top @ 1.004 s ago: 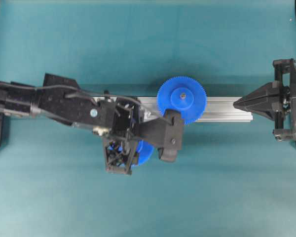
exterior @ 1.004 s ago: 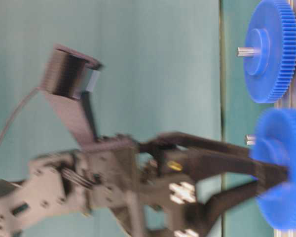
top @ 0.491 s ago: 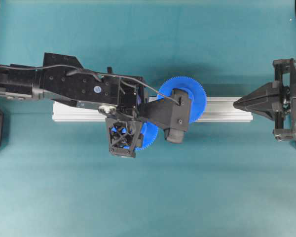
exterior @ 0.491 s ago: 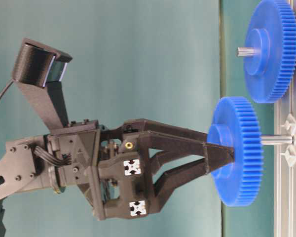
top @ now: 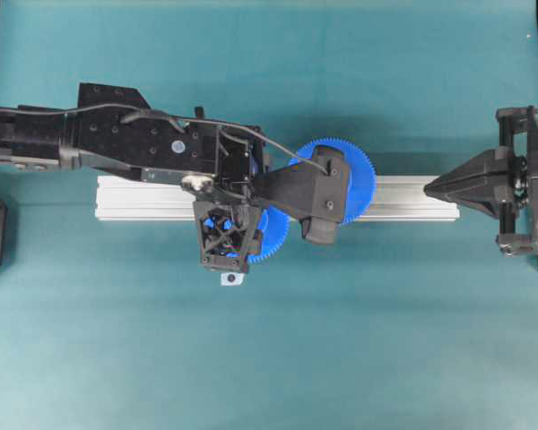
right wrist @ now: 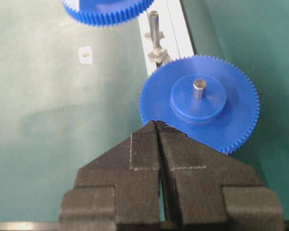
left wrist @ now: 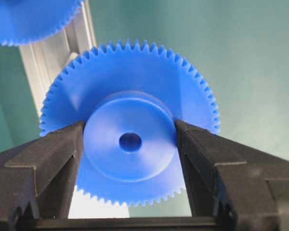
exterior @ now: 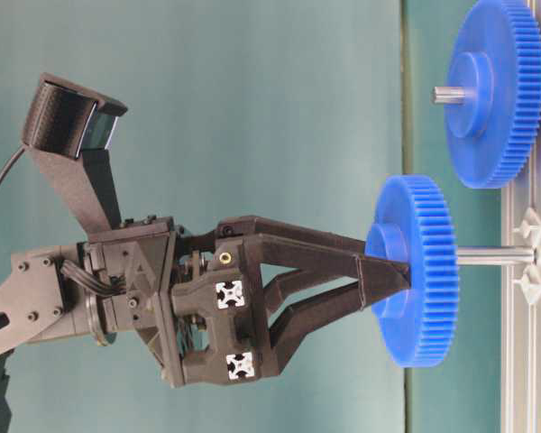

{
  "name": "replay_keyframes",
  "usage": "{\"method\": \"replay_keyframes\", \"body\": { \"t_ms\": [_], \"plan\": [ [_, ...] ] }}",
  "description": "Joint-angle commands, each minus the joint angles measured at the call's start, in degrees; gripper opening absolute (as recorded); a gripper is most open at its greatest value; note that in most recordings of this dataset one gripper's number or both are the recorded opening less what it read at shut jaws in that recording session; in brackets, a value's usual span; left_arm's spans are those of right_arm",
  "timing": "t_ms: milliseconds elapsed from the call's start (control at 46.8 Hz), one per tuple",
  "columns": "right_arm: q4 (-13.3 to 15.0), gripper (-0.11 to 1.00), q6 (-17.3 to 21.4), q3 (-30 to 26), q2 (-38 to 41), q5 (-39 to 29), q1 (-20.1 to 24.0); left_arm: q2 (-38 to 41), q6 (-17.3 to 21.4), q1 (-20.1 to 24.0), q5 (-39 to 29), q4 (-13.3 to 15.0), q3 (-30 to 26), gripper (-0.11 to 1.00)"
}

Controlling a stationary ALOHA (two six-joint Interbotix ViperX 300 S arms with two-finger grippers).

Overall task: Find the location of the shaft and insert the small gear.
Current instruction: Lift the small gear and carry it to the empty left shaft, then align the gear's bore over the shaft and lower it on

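Observation:
My left gripper (exterior: 398, 275) is shut on the small gear (exterior: 424, 271), a blue toothed disc. Its fingers (left wrist: 62, 144) pinch the raised hub from both sides, and the dark centre hole shows no pin. The shaft (right wrist: 154, 24), a thin grey pin on a shiny mount (right wrist: 159, 55), stands bare on the aluminium rail (top: 143, 199). The small gear (right wrist: 106, 9) hangs above the rail, off to the near side of the shaft (exterior: 496, 256). From overhead, the left gripper (top: 229, 237) covers most of the gear (top: 271, 235). My right gripper (right wrist: 156, 122) is shut and empty.
The larger blue gear (top: 354, 175) sits on its own grey pin (right wrist: 199, 86) further along the rail, just past the left wrist camera housing. The right gripper (top: 428, 188) rests at the rail's right end. A small white tag (top: 232, 279) lies on the teal mat.
The left gripper has carried the small gear up from rail level and across the mat toward the rail and its bare shaft. In the last half second it rose a little higher. The right arm has not moved.

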State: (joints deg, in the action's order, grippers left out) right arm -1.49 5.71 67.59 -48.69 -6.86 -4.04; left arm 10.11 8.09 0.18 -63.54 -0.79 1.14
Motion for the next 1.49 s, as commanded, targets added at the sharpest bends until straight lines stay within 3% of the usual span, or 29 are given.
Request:
{"method": "replay_keyframes", "body": {
  "t_ms": [0, 384, 1473],
  "plan": [
    [-0.09, 0.00, 0.62, -0.62, 0.18, 0.53, -0.09, -2.90, 0.62, 0.88, 0.18, -0.09, -1.93, 0.63],
    [-0.09, 0.00, 0.62, -0.62, 0.18, 0.70, -0.18, -2.37, 2.20, 3.60, 0.18, -0.09, -2.46, 0.64],
    [-0.09, 0.00, 0.62, -0.44, 0.18, 0.62, -0.18, 0.35, 3.25, 4.66, 0.53, -0.09, -2.72, 0.64]
  ]
}}
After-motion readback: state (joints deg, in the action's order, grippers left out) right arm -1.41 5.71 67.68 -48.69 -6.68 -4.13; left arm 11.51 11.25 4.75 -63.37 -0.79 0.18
